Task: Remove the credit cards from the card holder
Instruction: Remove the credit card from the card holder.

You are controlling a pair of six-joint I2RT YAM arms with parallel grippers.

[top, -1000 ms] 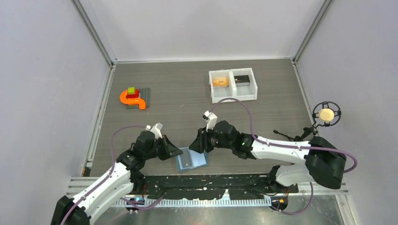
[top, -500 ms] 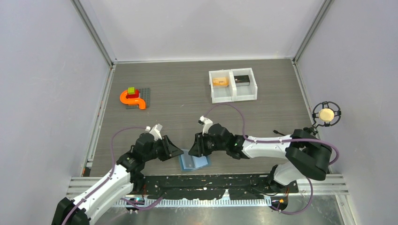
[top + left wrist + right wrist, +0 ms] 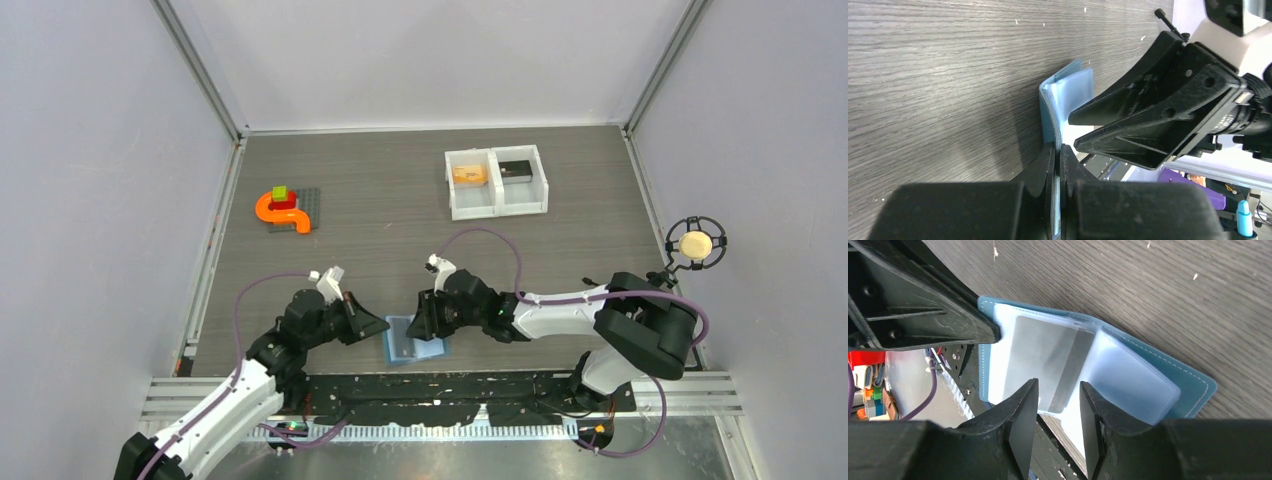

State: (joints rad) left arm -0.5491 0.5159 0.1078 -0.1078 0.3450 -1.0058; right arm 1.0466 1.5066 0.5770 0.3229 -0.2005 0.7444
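While the card holder [image 3: 414, 340] lies spread open on the table [image 3: 380, 240] at its near edge, between the two arms, its clear inner pockets face up. One pocket holds a grey card [image 3: 1043, 360]. The left gripper [image 3: 1058, 147] is closed on the left edge of the holder's blue cover, a thin strip of which shows between its fingers. The right gripper [image 3: 1059, 382] hangs just over the pockets from the right. Its jaws stand apart, one on either side of the grey card's near edge, and I cannot tell if they touch it. Well apart, towards the far edge of the table, just right of the middle, a white tray [image 3: 497, 205] holds an orange-yellow card [image 3: 469, 174] in its left compartment and a dark card [image 3: 515, 169] in its right one. An orange curved toy piece [image 3: 283, 210] sits at the far left.
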